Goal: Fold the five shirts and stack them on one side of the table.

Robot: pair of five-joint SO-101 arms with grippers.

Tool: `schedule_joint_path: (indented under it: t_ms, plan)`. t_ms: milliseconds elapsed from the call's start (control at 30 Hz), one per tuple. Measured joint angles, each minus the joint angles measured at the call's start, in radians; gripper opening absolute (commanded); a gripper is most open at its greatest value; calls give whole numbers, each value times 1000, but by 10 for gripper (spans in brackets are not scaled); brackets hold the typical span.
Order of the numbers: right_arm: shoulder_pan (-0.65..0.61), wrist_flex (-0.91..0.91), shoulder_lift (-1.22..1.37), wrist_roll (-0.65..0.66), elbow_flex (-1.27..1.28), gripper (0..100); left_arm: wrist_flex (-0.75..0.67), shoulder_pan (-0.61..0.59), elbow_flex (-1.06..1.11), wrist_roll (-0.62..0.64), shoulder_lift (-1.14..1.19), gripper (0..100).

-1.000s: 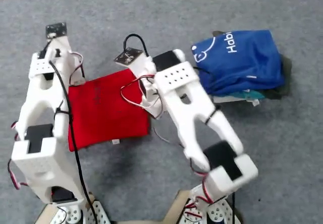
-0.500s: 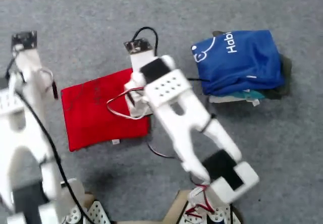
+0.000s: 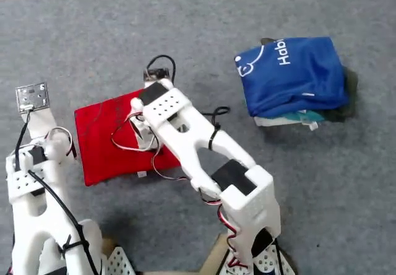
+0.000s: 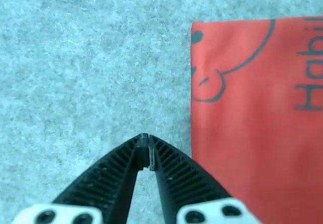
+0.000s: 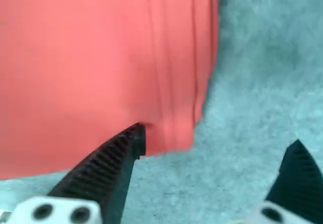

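A folded red shirt (image 3: pixel 108 142) lies flat on the grey tabletop (image 3: pixel 185 33), left of centre in the high view. It is a rough rectangle with its long axis across the frame, tilted so that its right end sits a little higher than its left. At the upper right, well apart from it, is the stack (image 3: pixel 309 119) of folded shirts. A blue shirt (image 3: pixel 291 70) is on top, its long axis also across the frame and its pale print toward its upper left corner. Teal, white and dark layers peek out along the stack's lower and right edges.

The left arm (image 3: pixel 34 176) stands at the lower left of the high view, beside the red shirt's left edge. The left pincer (image 4: pixel 145 151) is pressed together, tips meeting with nothing between them, over bare tabletop just beside the shirt's straight edge and its dark drawn print.

The right arm (image 3: pixel 204 151) runs from the bottom centre up and leftward across the red shirt's right half. The right pincer (image 5: pixel 218 141) is spread wide at a corner of the shirt. One ribbed finger (image 5: pixel 108 166) lies at the folded edge and the other is off over the tabletop. It pinches nothing.
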Motion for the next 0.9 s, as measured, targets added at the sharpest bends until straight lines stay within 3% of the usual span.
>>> schedule_joint_path:
  t_ms: [200,400,500,700,900]
  plan:
    - [0,-3,17,-84,-84,426,-49,-12,31,38,-9,30]
    - [0,-137,161,-209,-95,422,-51,-20,31,38,-9,30]
    - [0,-169,224,-227,-118,345,-51,-20,31,38,-9,30]
    - [0,-157,242,-213,-144,66,-51,-20,31,43,-9,30]
    - [2,-94,262,-132,-207,44,-51,-20,31,43,-9,30]
